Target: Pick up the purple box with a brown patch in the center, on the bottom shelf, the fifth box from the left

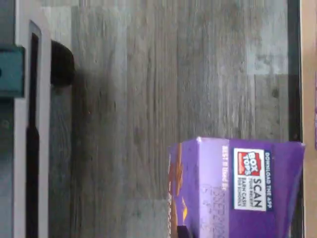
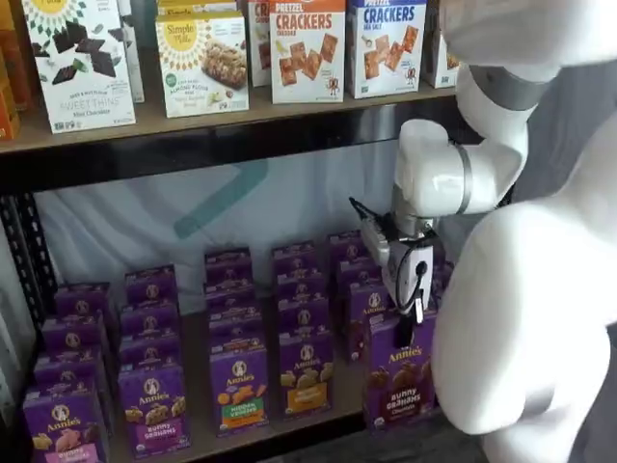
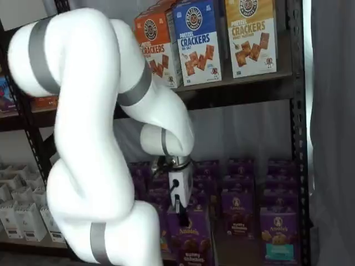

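Observation:
The purple box (image 2: 400, 381) hangs from my gripper in front of the bottom shelf (image 2: 198, 381), its brown band reading "Bunny Grahams". My gripper (image 2: 413, 333) reaches down onto the box's top edge, with the black fingers closed on it. In a shelf view the same purple box (image 3: 191, 241) hangs under the gripper (image 3: 178, 210), partly hidden by the white arm. The wrist view shows the top flap of the purple box (image 1: 247, 188) with a Box Tops label, over grey wood-grain floor; a black fingertip shows at the bottom edge there.
Rows of other purple cartons (image 2: 239, 386) fill the bottom shelf, some with yellow-orange bands. Cracker boxes (image 2: 307, 48) line the upper tier. A black upright (image 3: 299, 138) frames the right side. The bulky white arm (image 2: 521, 318) blocks the shelf's right part.

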{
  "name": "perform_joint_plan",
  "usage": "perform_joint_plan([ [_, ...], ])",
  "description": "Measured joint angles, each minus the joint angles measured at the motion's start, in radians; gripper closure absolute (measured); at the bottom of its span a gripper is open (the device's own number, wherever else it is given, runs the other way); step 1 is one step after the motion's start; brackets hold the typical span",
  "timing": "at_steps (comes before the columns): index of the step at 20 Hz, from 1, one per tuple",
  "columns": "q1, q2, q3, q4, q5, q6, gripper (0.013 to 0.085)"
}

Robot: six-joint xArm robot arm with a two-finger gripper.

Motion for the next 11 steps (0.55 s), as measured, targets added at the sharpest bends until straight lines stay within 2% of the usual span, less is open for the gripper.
perform_joint_plan([
  [11,0.057,-0.294,0.053,0.039,0.229,0.048,0.065],
])
